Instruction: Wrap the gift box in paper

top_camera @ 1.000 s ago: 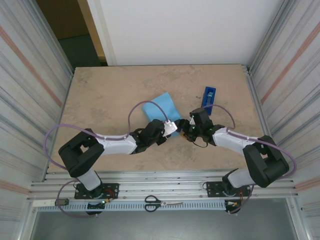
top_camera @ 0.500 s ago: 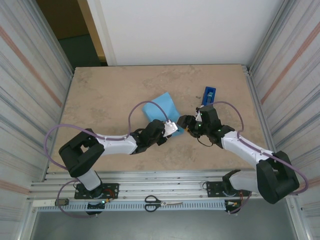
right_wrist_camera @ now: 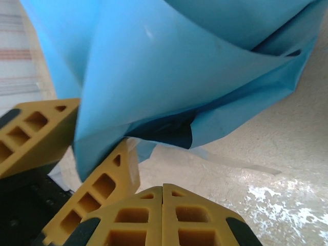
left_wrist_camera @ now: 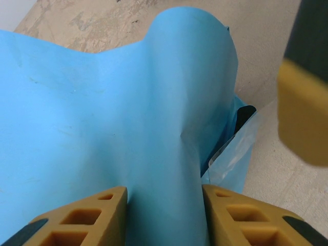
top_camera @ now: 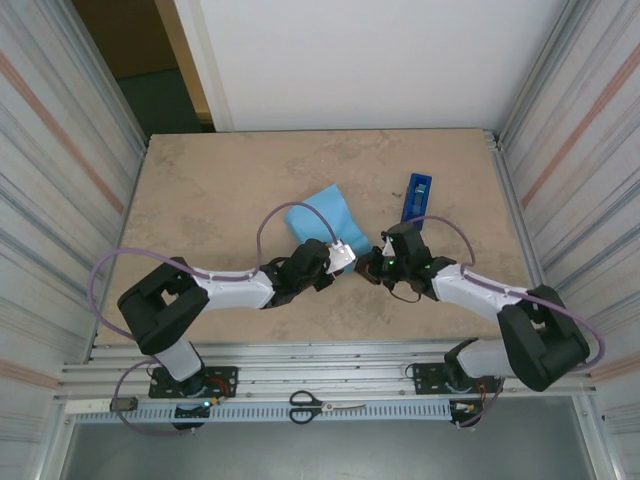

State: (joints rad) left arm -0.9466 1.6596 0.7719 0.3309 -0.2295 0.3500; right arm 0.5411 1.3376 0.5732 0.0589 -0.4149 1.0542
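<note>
Where the two arms meet near the middle of the table (top_camera: 220, 180), the paper (top_camera: 325, 212) sits as a raised, bunched shape with its sky-blue face outward, just beyond both grippers. The left gripper (top_camera: 343, 256) reaches in from the left and touches the near edge of the sheet. From the left wrist, the left gripper (left_wrist_camera: 161, 197) has a fold of the paper (left_wrist_camera: 102, 102) running down between its two yellow fingers (left_wrist_camera: 77, 218), so it is holding the paper in a moderately narrow grip. A slit on the right of that view shows a dark object inside the paper. The right gripper (top_camera: 370, 264) comes in from the right and ends just beside the left one, at the paper's near right corner. From the right wrist, the right gripper (right_wrist_camera: 163, 192) has its pads pressed flat together with nothing visible between them, and it sits just under the overhanging paper (right_wrist_camera: 179, 61). The left gripper's fingers (right_wrist_camera: 36, 133) appear there too, clamped on the sheet's edge. A thin clear strip (right_wrist_camera: 236, 165) sticks out from the paper's edge. A dark-blue tape dispenser (top_camera: 417, 193) stands apart to the right of the paper, and scissors (top_camera: 320, 405) rest on the rail by the arm bases.
</note>
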